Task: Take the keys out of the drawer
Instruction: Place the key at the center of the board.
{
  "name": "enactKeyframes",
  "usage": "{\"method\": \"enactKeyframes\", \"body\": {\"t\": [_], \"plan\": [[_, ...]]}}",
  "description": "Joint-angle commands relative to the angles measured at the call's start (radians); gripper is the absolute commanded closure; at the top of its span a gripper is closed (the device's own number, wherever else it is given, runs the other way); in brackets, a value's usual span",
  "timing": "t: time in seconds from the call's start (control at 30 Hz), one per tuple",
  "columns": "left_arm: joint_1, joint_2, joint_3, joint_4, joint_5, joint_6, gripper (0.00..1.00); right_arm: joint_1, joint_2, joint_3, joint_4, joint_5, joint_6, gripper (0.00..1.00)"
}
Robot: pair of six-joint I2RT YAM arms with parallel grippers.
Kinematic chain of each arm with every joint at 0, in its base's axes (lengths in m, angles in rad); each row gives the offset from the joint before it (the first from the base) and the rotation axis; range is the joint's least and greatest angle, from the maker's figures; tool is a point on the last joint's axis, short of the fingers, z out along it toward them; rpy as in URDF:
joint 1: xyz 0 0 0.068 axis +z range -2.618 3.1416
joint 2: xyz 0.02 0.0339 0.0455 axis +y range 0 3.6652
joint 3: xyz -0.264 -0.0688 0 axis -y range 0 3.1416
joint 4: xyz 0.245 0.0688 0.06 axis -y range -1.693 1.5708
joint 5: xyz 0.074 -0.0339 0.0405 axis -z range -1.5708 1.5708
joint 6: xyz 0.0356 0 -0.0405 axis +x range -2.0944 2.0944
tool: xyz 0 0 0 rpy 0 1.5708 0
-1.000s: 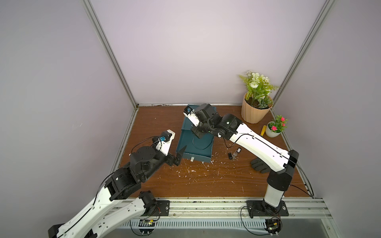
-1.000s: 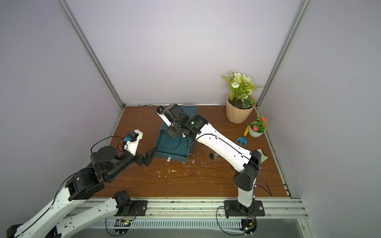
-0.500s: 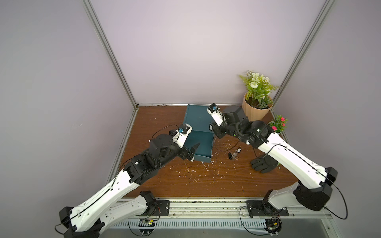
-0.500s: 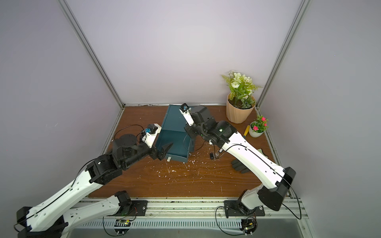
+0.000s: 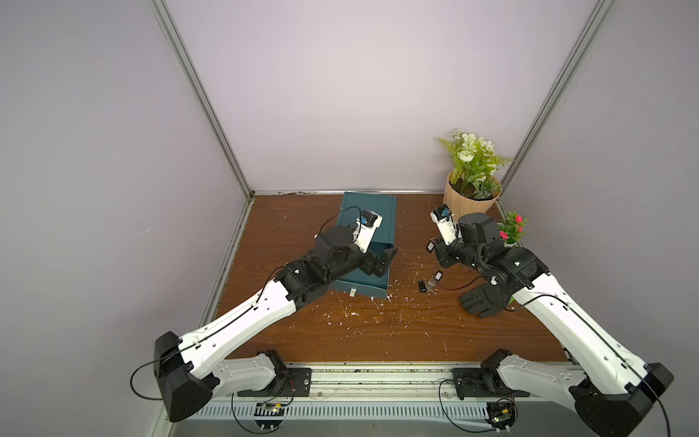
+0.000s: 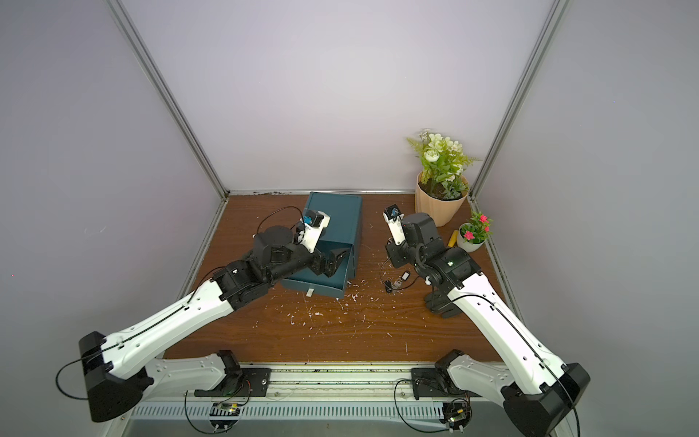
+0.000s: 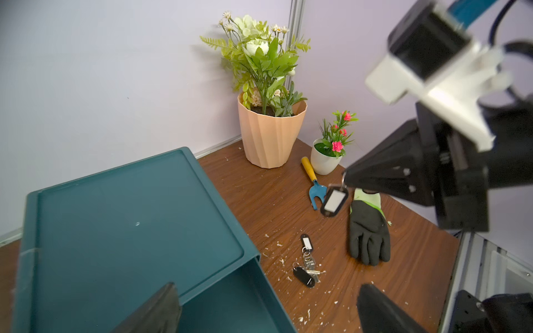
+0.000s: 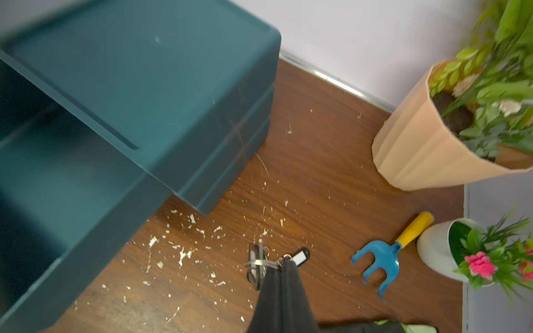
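Observation:
The teal drawer point(image 5: 362, 289) stands pulled out of its cabinet point(image 5: 370, 210); the part of its inside seen in the left wrist view point(image 7: 230, 305) is bare. My right gripper point(image 8: 284, 263) is shut on a ring of keys point(image 8: 258, 263) with black tags, held above the table right of the cabinet. One tag point(image 7: 334, 201) dangles from its tip point(image 7: 346, 176). Another bunch of keys point(image 5: 429, 283) point(image 7: 307, 263) lies on the wood below. My left gripper point(image 5: 386, 258) point(image 7: 268, 314) hangs open over the drawer's right wall, holding nothing.
A black glove point(image 5: 484, 300) lies right of the loose keys, under the right arm. A blue hand rake point(image 7: 314, 184), a small white flower pot point(image 5: 511, 234) and a large peach plant pot point(image 5: 471, 202) stand at the back right. White crumbs litter the wood point(image 5: 359, 314).
The right gripper has swung out from over the drawer to the right, carrying the keys. The left arm has moved in from the left to above the drawer.

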Motion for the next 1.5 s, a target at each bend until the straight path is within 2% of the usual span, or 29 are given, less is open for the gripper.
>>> {"method": "enactKeyframes", "body": {"t": [0.0,0.17,0.4,0.63,1.13,1.3,1.4,1.47], "plan": [[-0.007,0.053,0.053,0.102,0.053,-0.079,0.01,-0.045,-0.019,-0.079,0.034,-0.074,0.052,1.0],[-0.01,0.096,0.061,0.105,0.074,-0.135,0.01,-0.097,-0.019,-0.236,0.152,-0.127,0.165,1.0],[-0.009,0.128,0.087,0.055,0.08,-0.141,0.01,-0.122,0.023,-0.375,0.315,-0.153,0.257,1.0],[-0.01,0.122,0.077,0.051,0.078,-0.136,0.01,-0.137,0.097,-0.411,0.39,-0.187,0.297,0.99],[-0.01,0.065,-0.034,0.121,0.07,-0.103,0.01,-0.145,0.19,-0.405,0.388,-0.184,0.35,0.98],[-0.009,0.072,-0.034,0.121,0.093,-0.065,0.01,-0.145,0.224,-0.381,0.374,-0.187,0.35,0.88],[-0.01,0.071,-0.022,0.101,0.095,-0.034,0.01,-0.145,0.237,-0.351,0.355,-0.202,0.349,0.73],[-0.01,0.061,-0.021,0.088,0.087,-0.012,0.01,-0.145,0.239,-0.324,0.337,-0.204,0.344,0.68]]}}
